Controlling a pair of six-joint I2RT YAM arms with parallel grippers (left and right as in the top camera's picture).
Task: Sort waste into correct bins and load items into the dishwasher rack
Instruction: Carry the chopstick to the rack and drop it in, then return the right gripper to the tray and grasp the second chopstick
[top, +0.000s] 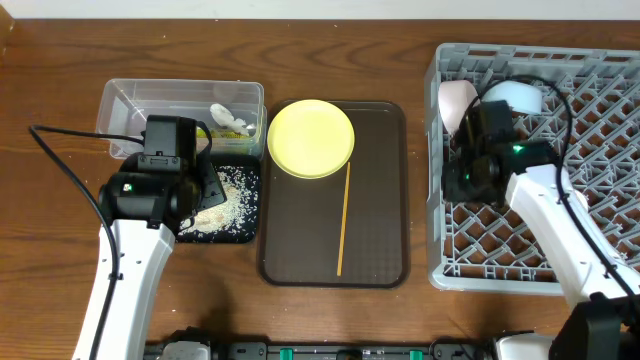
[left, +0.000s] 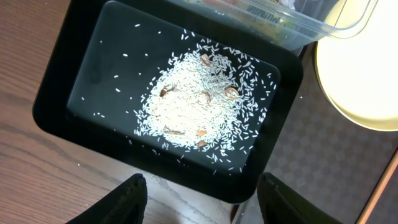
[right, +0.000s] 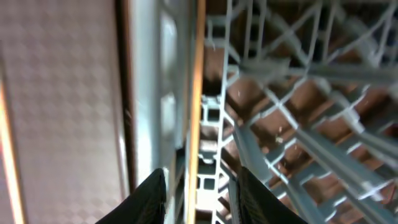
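Observation:
My left gripper (left: 202, 183) hangs open and empty over the table by the near rim of the shallow black bin (left: 56, 93), which holds a pile of rice grains (left: 199, 102). The clear bin (top: 180, 105) behind it contains crumpled tissue (top: 230, 120). A yellow plate (top: 310, 137) and one chopstick (top: 344, 220) lie on the brown tray. My right gripper (right: 199, 177) is open at the left wall of the grey dishwasher rack (top: 540, 230). A second chopstick (right: 198, 93) runs between its fingers with a gap on each side. A pinkish bowl (top: 457, 100) and a light blue bowl (top: 515, 95) sit in the rack.
The dark brown serving tray (top: 380, 200) lies between the bins and the rack, and its edge (right: 62, 93) is right beside the rack wall. Brown bits are mixed into the rice. A black cable (top: 60, 160) trails left of my left arm.

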